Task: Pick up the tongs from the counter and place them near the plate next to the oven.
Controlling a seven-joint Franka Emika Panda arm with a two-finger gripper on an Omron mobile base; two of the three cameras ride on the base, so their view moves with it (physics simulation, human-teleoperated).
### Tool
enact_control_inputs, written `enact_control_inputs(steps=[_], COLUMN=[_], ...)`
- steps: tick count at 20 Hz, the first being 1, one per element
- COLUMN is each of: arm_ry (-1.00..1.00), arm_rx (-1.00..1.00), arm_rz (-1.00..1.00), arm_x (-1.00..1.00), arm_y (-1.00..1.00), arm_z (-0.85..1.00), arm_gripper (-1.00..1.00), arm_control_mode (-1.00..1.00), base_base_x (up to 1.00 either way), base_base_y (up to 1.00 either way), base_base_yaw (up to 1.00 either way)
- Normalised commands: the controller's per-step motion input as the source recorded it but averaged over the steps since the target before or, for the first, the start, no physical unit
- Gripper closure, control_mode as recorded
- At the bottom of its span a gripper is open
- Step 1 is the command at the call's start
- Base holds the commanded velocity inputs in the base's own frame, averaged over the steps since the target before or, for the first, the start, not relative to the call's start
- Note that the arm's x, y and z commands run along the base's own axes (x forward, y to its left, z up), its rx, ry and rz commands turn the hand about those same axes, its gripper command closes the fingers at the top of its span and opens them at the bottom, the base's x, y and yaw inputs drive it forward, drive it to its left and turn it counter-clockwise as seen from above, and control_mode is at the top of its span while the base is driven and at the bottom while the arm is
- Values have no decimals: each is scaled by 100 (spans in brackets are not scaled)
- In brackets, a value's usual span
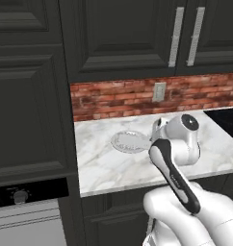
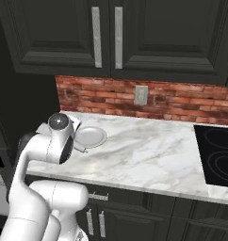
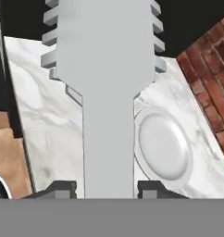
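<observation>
Seen past the white arm: one marble worktop (image 2: 149, 150) backed by red brick (image 2: 182, 101), dark cabinets (image 2: 134, 33) above with two steel handles. At far left of the left base view, one oven (image 1: 22, 211), cut off by the frame edge, only its black panel and door top showing. One black cooktop (image 2: 218, 155), also cut off. One plate (image 2: 91, 136) on the worktop, holding nothing, partly hidden by the arm. One pair of tongs (image 3: 104, 83) clamped between the fingertips (image 3: 63, 189) of the gripper (image 3: 107, 190), toothed end hanging above the worktop just beside the plate.
</observation>
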Motion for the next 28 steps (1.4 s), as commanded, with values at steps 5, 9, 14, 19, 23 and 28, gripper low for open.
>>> enact_control_inputs(steps=[5, 9, 14, 19, 23, 28], arm_ry=[22, 24, 20, 17, 5, 2], arm_rx=[-7, -9, -7, -3, 0, 0], arm_rz=[8, 0, 0, 0, 0, -1], arm_x=[85, 80, 71, 70, 52, 46], arm_y=[60, 49, 14, 0, 0, 0], arm_z=[-54, -59, -56, -52, -45, -53], arm_gripper=[100, 100, 100, 100, 100, 100], arm_control_mode=[-100, -100, -100, -100, -100, -100], base_base_x=[0, 0, 0, 0, 0, 0], base_base_y=[0, 0, 0, 0, 0, 0], base_base_yaw=[0, 0, 0, 0, 0, 0])
